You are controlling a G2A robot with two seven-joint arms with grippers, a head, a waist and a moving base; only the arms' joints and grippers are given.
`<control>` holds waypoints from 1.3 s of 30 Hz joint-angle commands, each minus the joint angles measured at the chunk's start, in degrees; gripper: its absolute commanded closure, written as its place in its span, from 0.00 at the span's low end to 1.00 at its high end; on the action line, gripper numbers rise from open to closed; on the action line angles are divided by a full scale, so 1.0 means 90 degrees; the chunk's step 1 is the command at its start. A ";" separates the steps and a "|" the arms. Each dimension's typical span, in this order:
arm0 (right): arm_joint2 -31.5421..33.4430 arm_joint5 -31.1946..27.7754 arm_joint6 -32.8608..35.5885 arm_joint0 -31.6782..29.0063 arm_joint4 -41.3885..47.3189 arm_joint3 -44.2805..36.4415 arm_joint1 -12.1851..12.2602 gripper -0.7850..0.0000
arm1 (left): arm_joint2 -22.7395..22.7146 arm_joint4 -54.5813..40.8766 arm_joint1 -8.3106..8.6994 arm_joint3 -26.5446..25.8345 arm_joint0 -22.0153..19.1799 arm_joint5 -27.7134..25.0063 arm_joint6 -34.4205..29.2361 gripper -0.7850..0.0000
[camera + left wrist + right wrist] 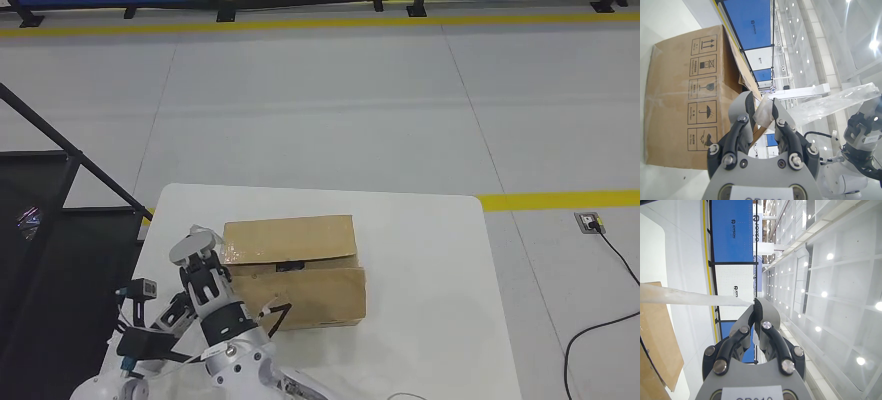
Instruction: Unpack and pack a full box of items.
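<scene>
Nearest, left end effector [762,102]: fingers apart, low beside the box's printed end wall. The crumpled end of a clear strip sits between them and touches at least one pad. I cannot tell whether it is pinched.
Right end effector [756,302]: fingers pressed together on the other end of the same strip, held up above the left one.
Clear strip [829,102]: looks like sealing tape or film. It spans the gap between the two end effectors, and in the right wrist view it runs back towards the box.
Box [300,270]: brown cardboard with handling symbols on one end. It stands on the worktop toward the robot's left, with both top flaps folded down and a dark slit between them. The contents are hidden.
Progress: by my reading this is the opening step, with the seal coming away and the flaps not yet lifted. Taking the items out and packing them back in are both left to do.
Worktop [430,300]: white, smooth, with rounded corners.
Room: a pale grey floor [350,110] crossed by yellow lines [560,200]. A floor socket [589,222] with a black cable lies beyond the worktop, and black netting on a frame [40,260] stands to one side. Farther off are blue and white panels [723,237] under a white ceiling with round lights [824,294].
</scene>
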 commanded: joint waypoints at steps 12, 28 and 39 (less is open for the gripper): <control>0.0110 -0.0040 -0.0090 -0.0101 0.0000 -0.0062 0.0046 1.00 | -0.0067 0.0034 0.0020 -0.0065 0.0134 -0.0069 0.0272 0.89; 0.0379 -0.0010 -0.0160 -0.0290 0.0000 -0.0215 0.0093 1.00 | -0.0236 -0.0008 0.0049 -0.0081 0.0244 -0.0177 0.0493 1.00; 0.0389 0.0200 -0.0096 -0.0298 0.0000 -0.0309 0.0150 1.00 | -0.0355 -0.0245 0.0051 -0.0068 0.0351 -0.0356 0.0676 1.00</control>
